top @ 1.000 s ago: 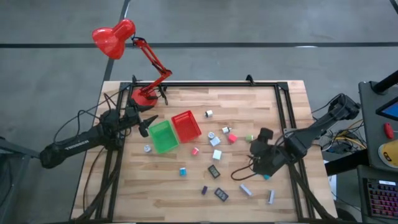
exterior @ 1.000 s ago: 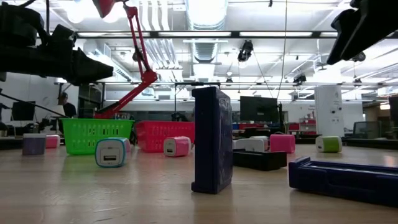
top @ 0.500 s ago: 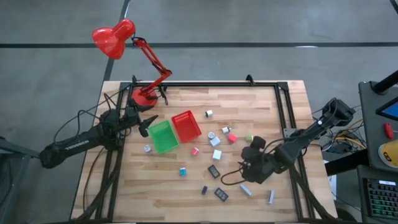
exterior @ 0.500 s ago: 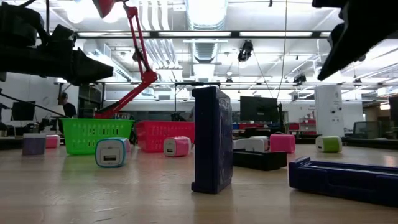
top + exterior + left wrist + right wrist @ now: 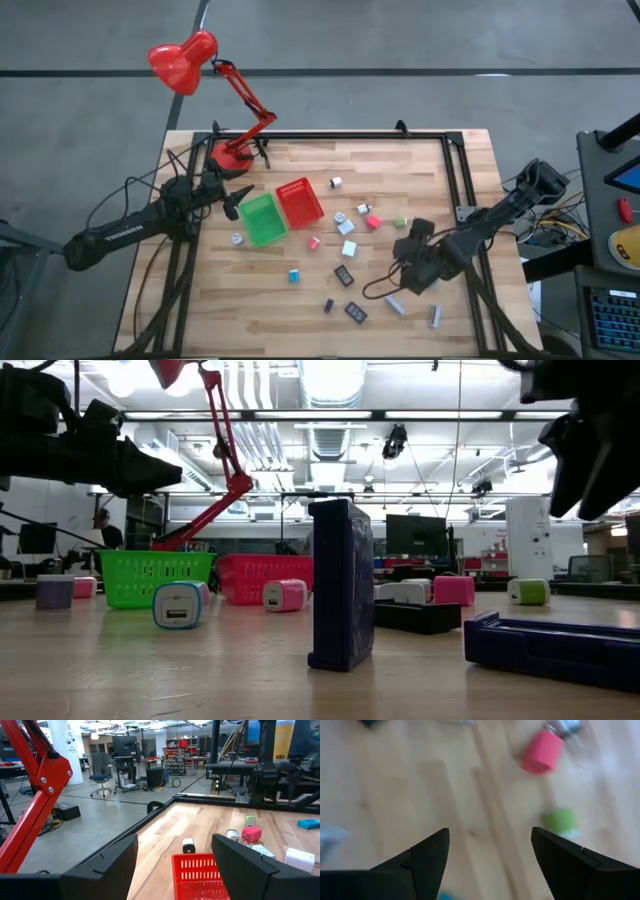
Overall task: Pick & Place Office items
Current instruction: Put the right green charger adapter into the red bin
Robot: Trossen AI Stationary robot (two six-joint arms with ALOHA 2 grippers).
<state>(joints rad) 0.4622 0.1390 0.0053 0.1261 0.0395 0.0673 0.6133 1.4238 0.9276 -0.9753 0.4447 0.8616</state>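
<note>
Right claw [image 5: 410, 262] shifted; tiny colourful blocks [image 5: 347, 248].

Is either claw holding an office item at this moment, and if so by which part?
Nothing is held. The right claw hangs open over bare wood among the items; the left claw waits open beside the green bin.

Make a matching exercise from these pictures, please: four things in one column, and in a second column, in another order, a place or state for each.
Things:
1. green bin
2. red desk lamp
3. left gripper
4. right gripper

Places or states:
A. open, above bare wood among the scattered small items
B. touching the red bin, on its left in the high view
C. open, waiting beside the green bin
D. base on the table's far left corner, head out past the edge

Pairs: 1-B, 2-D, 3-C, 4-A
</note>
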